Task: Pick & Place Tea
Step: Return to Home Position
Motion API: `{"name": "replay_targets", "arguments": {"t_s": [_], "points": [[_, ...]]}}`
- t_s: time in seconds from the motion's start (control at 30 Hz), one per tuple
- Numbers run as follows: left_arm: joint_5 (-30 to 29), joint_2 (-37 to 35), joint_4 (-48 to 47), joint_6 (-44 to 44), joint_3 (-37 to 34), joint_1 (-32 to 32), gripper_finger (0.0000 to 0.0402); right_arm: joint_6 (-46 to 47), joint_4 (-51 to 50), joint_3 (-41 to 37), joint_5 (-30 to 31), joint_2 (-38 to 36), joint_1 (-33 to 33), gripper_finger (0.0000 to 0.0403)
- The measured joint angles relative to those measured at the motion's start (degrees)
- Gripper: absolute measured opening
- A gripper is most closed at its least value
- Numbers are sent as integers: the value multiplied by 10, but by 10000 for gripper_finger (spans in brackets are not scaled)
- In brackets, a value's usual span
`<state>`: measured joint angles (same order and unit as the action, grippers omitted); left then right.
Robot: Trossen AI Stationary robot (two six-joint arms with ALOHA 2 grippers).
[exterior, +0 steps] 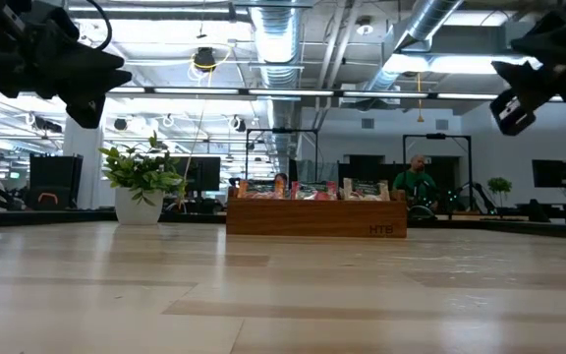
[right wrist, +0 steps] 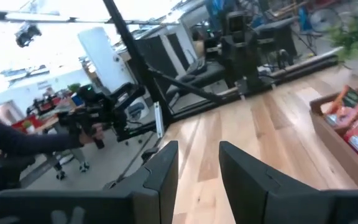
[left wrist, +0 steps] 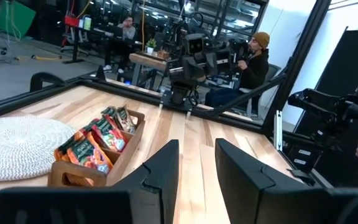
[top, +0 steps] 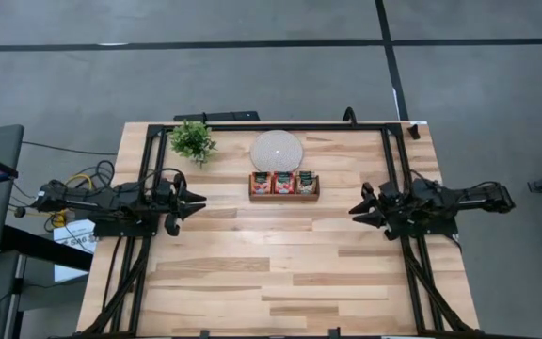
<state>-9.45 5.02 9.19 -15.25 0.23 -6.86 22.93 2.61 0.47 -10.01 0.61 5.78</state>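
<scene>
Two dark claws face each other in the overhead view, left claw [top: 196,201] and right claw [top: 358,209]. Both are parted and empty. The small square tea sachets [top: 282,182] stand packed in the brown wooden three-part tray [top: 283,198] between them.

From table level, both claws hang high above the table [exterior: 283,295].

Past the left claw [left wrist: 197,168], the sachets lie ahead, beside a round white woven disc [left wrist: 17,146].

The right claw [right wrist: 199,165] sees them off to the right.

The sachets are probably light, thin and slick, so pinch an upright top edge.

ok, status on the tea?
Left pincer open, empty, left of wooden tray. Right pincer open, empty, right of it. Tea sachets inside tray. Nothing in the way.
</scene>
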Motion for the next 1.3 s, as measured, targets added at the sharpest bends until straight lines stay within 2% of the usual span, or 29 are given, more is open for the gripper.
{"name": "replay_targets", "arguments": {"t_s": [0.23, 0.43, 1.3], "points": [[-25, 0, -1, 3, 0, 0, 96, -44, -1, 0, -17, -3, 2, 109], [-50, 0, -13, 6, 0, 0, 96, -26, -7, 2, -18, -3, 2, 109], [-52, 0, -36, 5, -1, 0, 96, -15, -9, 3, -19, -3, 2, 109]]}}
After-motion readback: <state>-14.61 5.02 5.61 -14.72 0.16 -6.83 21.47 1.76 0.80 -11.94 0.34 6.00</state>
